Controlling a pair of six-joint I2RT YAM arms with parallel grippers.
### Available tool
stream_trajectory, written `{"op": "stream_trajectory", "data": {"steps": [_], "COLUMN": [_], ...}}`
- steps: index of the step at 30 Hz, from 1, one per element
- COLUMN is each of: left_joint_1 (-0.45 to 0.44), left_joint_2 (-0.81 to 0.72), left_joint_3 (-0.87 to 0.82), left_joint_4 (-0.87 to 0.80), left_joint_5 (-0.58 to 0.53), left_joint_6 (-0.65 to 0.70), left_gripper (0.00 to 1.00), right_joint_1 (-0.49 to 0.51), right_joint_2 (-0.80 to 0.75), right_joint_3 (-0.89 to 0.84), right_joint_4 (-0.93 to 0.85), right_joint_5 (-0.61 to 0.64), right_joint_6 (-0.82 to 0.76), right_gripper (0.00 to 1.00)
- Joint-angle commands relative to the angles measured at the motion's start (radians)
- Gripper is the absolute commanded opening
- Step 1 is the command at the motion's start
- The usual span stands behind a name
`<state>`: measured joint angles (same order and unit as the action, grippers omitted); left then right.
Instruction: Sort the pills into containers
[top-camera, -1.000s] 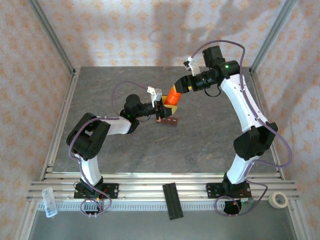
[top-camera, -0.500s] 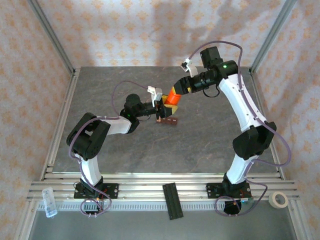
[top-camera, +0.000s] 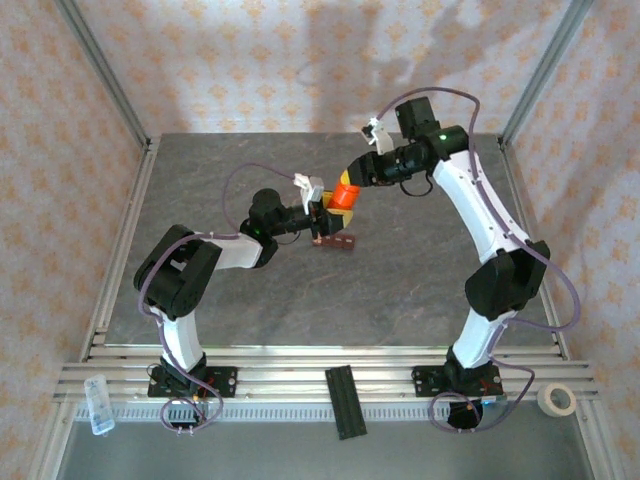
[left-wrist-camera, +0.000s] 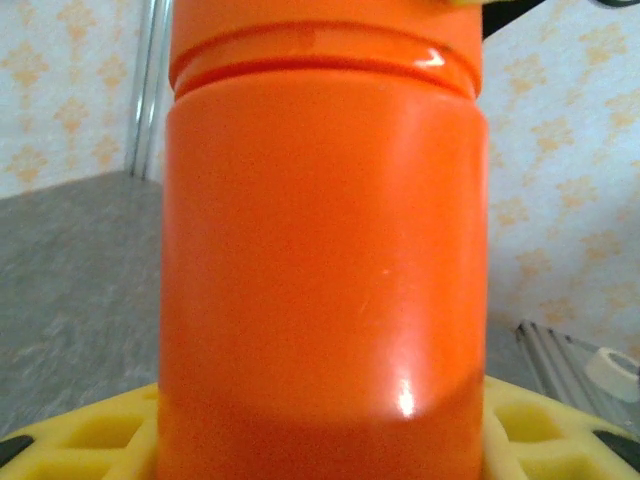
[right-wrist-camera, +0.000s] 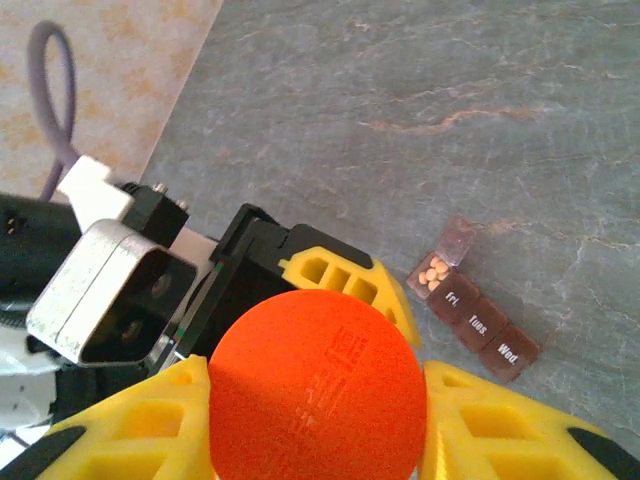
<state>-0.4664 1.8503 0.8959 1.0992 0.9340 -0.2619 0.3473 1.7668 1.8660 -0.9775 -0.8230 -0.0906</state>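
1. Orange bottle (top-camera: 345, 194) is clamped between the yellow fingers (left-wrist-camera: 90, 430) of the left end effector (top-camera: 323, 211), which grips its lower body from both sides. The bottle blocks almost all of that wrist camera's forward view.
2. The right end effector (right-wrist-camera: 315, 400) is closed on the same bottle's rounded cap end, with a yellow finger (right-wrist-camera: 500, 430) pressed to each side. Both arms meet on this one object above the grey stone counter (top-camera: 400, 290).
3. The red-brown pill containers (right-wrist-camera: 472, 312), a short row of joined square compartments, lie flat on the counter. They are just beside and below the two end effectors, touching neither.
4. The end compartment nearest the left end effector has its lid tipped open, and small pale pills (right-wrist-camera: 433, 272) lie inside. The next three lids, marked Fri, Tues and Wed, are down.
5. Three things lie well behind both end effectors, along the rail by the arm bases: a black bar (top-camera: 340, 402), a tape roll (top-camera: 556, 400) and a small clear box (top-camera: 97, 403).
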Motion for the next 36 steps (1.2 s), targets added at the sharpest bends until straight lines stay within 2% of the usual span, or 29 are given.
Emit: {"op": "stream_trajectory", "data": {"steps": [1,6,10,14,18,21,29,33,36], "left_joint_1": [-0.024,-0.066,-0.078,-0.078,-0.078,-0.073,-0.041,-0.018,0.001], "left_joint_2": [-0.056,-0.096,-0.087,-0.073,-0.068,-0.063,-0.051,-0.038,-0.015], "left_joint_3": [-0.016,-0.049,-0.043,-0.043,-0.04,-0.037,-0.032,-0.02,-0.005], "left_joint_4": [0.062,-0.008,-0.024,-0.009,-0.01,-0.016,0.016,0.046,0.104], "left_joint_5": [-0.124,-0.278,-0.304,-0.302,-0.298,-0.299,-0.215,-0.145,-0.074], "left_joint_6": [0.116,0.249,0.268,0.258,0.254,0.254,0.197,0.135,0.045], "left_gripper": [0.0,0.0,0.0,0.0,0.0,0.0,0.0,0.0,0.0], "right_joint_1": [0.064,0.098,0.105,0.106,0.103,0.085,-0.002,-0.054,-0.074], "right_joint_2": [-0.028,-0.097,-0.121,-0.118,-0.11,-0.109,-0.127,-0.109,-0.078], "right_joint_3": [-0.111,-0.298,-0.395,-0.386,-0.334,-0.28,-0.129,-0.074,-0.021], "right_joint_4": [0.113,0.304,0.414,0.402,0.369,0.353,0.3,0.274,0.218], "right_joint_5": [0.133,0.304,0.32,0.326,0.324,0.31,0.248,0.18,0.068], "right_joint_6": [0.204,0.455,0.544,0.54,0.522,0.521,0.487,0.405,0.249], "right_gripper": [0.28,0.29,0.3,0.31,0.37,0.48,0.75,0.77,0.76]}}
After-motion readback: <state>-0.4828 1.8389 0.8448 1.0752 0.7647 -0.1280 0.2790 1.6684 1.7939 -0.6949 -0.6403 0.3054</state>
